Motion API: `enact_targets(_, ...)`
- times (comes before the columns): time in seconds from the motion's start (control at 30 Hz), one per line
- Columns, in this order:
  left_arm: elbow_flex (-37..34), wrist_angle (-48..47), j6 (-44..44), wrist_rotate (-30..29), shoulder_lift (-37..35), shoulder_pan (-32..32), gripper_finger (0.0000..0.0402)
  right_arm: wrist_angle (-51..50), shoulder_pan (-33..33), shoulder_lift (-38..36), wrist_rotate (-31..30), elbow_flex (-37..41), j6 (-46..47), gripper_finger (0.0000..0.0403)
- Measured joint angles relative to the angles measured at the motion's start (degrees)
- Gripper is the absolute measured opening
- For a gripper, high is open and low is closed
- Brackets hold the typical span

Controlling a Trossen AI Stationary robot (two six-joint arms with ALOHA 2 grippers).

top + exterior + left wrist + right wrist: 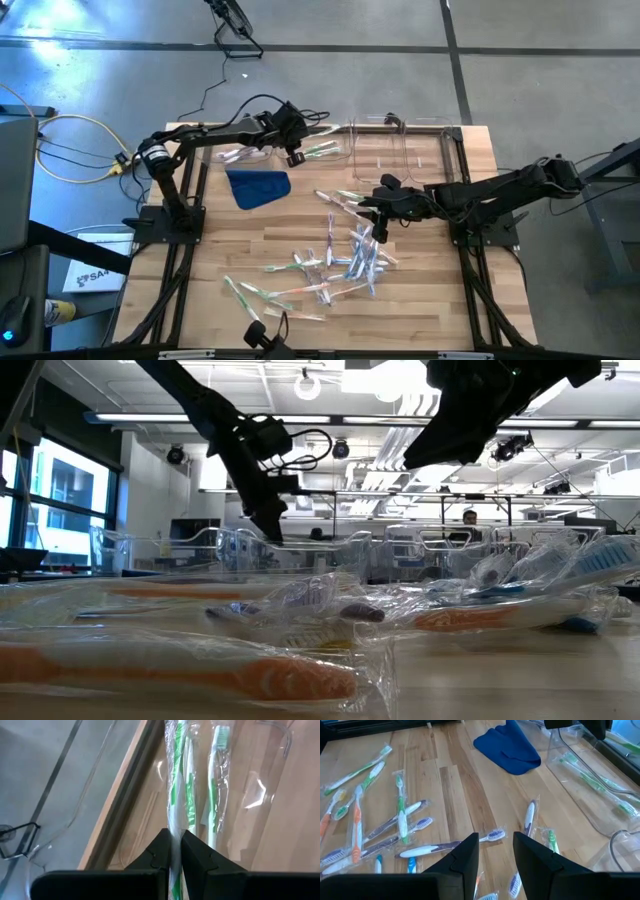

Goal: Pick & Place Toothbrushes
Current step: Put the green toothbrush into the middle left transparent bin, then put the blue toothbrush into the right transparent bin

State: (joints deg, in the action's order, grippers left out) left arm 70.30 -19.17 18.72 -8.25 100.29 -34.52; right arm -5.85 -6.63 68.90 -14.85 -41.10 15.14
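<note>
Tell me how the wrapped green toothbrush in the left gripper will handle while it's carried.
The wrapped green toothbrush is pinched by the left gripper at one end, so it probably hangs stiff rather than drooping. Its glossy clear wrapper looks slippery, so it may slide in the fingers. Being thin, it is likely light.

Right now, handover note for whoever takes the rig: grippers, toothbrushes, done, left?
Left gripper: shut on a green wrapped toothbrush, held over the clear bin at the table's far side.
Right gripper: open, empty, hovering above the scattered pile of toothbrushes at mid-table.
Done: a few green toothbrushes already lie in the bin.
Left: release the held one, then clear the pile. The second clear bin looks empty. A blue cloth lies beside the bins.
</note>
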Motion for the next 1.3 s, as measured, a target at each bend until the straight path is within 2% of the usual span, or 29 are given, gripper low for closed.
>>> enact_targets(0.2, 0.00, 0.06, -1.03, -0.20, 0.00, 0.00, 0.0029, -0.02, -0.01, 0.00, 0.00, 0.00, 0.00, 0.0114)
enact_targets(0.67, 0.00, 2.26, 0.48, -0.44, 0.00, 0.02, 0.0125, -0.02, -0.01, 0.00, 0.00, 0.00, 0.01, 0.0114)
enact_targets(1.13, -0.01, 3.15, 0.48, -0.23, 0.00, 0.44, 0.0132, -0.02, 0.00, 0.00, -0.01, 0.00, 0.02, 0.0114)
enact_targets(1.3, -0.19, 7.55, 6.23, -0.53, -0.05, 2.14, 0.0132, 0.00, 0.00, 0.00, 0.00, 0.00, 0.02, 0.0114)
